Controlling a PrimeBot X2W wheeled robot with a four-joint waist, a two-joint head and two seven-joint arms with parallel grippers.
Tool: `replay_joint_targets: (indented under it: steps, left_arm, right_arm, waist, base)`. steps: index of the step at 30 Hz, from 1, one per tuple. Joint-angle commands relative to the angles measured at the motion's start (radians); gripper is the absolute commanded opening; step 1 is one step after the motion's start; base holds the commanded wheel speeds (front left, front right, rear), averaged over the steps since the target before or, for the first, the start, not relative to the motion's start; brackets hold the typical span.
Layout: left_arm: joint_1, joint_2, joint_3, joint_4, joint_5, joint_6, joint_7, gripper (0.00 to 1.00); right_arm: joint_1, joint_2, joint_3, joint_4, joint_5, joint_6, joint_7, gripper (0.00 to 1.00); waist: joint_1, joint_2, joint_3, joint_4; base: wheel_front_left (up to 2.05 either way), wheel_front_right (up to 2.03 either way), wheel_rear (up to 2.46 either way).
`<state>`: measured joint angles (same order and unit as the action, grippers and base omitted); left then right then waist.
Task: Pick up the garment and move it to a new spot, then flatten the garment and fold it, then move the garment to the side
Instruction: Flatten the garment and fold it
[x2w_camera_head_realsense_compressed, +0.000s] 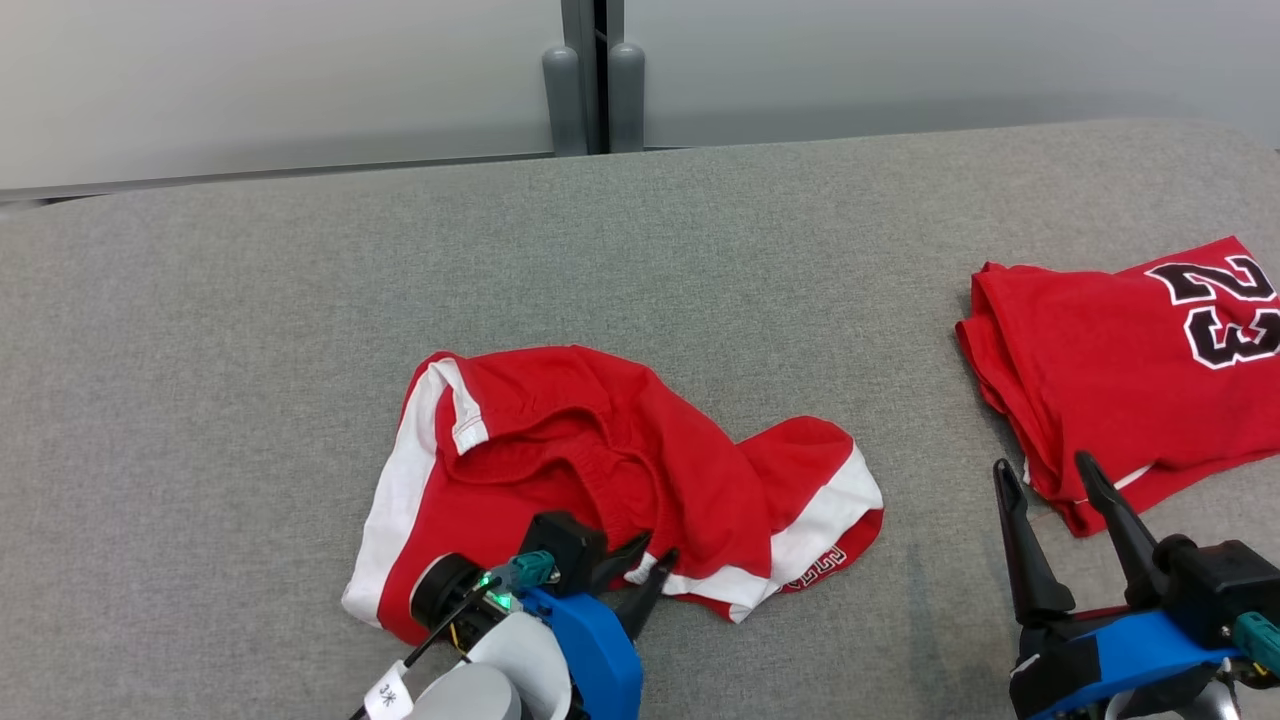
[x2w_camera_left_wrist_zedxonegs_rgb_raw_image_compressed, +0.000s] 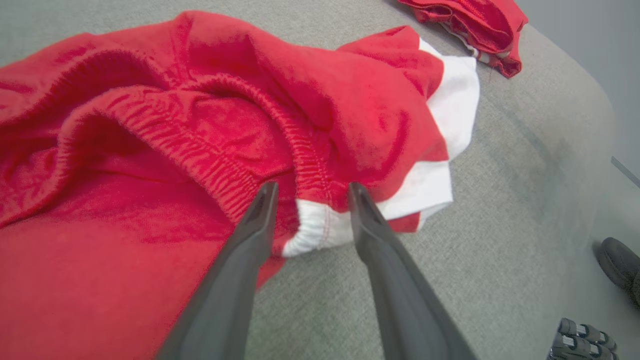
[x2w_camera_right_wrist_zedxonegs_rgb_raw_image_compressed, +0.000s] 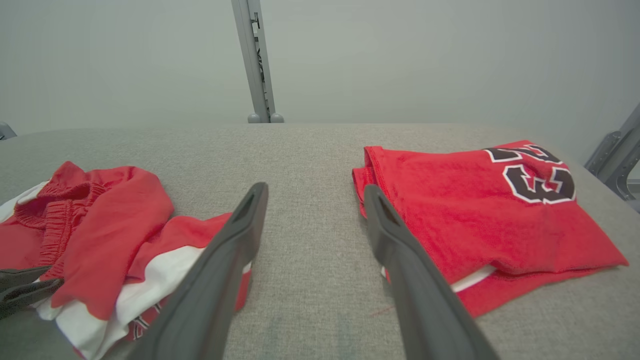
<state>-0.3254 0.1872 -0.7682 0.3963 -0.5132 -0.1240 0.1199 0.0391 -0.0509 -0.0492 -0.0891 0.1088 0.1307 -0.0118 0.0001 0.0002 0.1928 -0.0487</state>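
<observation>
step in hand: a brief grip to straighten the garment, as i judge it; the red shorts (x2w_camera_head_realsense_compressed: 600, 450) lie crumpled but already handled; flattening is under way and folding is ahead
where the shorts are: on the grey cloth surface (x2w_camera_head_realsense_compressed: 700, 250), toward its near edge and left of the middle in my head view; well apart from the folded red jersey (x2w_camera_head_realsense_compressed: 1120, 360) at the right
left pincer (x2w_camera_left_wrist_zedxonegs_rgb_raw_image_compressed: 312, 187): down at the near edge of the shorts; its two fingers stand apart, one on each side of a bunched fold where the white hem (x2w_camera_left_wrist_zedxonegs_rgb_raw_image_compressed: 315, 227) meets the elastic waistband (x2w_camera_left_wrist_zedxonegs_rgb_raw_image_compressed: 305, 150); not clenched on the cloth yet
right pincer (x2w_camera_head_realsense_compressed: 1045, 465): released, fingers spread wide, grasping nothing; it hovers over the grey surface just beside the jersey's near corner
how to grip well: i should press the tips low so the fold sits deep between the fingers, then clench fully before any pull; a shallow pinch on the hem alone would likely slip
what to catch: the thick waistband layers rather than one loose layer, so the shorts straighten out
pull: short and gentle, just enough to straighten the cloth; dragging would bunch it more
watch for: keep the shorts away from the jersey; my right pincer must not snag it
</observation>
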Motion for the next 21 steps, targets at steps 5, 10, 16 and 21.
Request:
replay_joint_targets:
  steps: [5,10,16,21]
  left_arm:
    - [-0.030,0.017,0.028,-0.037,-0.027,-0.001,-0.075,0.00]
    - [0.002,0.044,0.104,-0.094,-0.060,0.061,-0.120,0.00]
    - [0.063,0.088,0.218,-0.164,-0.122,0.161,-0.139,0.00]
    - [0.130,0.130,0.288,-0.219,-0.150,0.232,-0.144,0.00]
  right_arm:
    - [-0.014,0.000,-0.012,0.008,0.012,0.000,-0.010,1.00]
    - [-0.010,0.000,-0.019,0.013,0.018,0.000,-0.015,1.00]
    - [-0.011,0.000,-0.024,0.016,0.028,0.000,-0.016,1.00]
    - [-0.016,0.000,-0.037,0.022,0.028,0.000,-0.020,1.00]
  waist:
    - [-0.0001,-0.0002,0.002,0.011]
    - [-0.0001,-0.0002,-0.002,0.027]
    - [-0.0001,-0.0002,0.000,0.041]
    - [-0.0001,-0.0002,0.005,0.049]
  base:
    - [0.00,0.00,0.00]
    - [0.00,0.00,0.00]
    - [0.00,0.00,0.00]
    - [0.00,0.00,0.00]
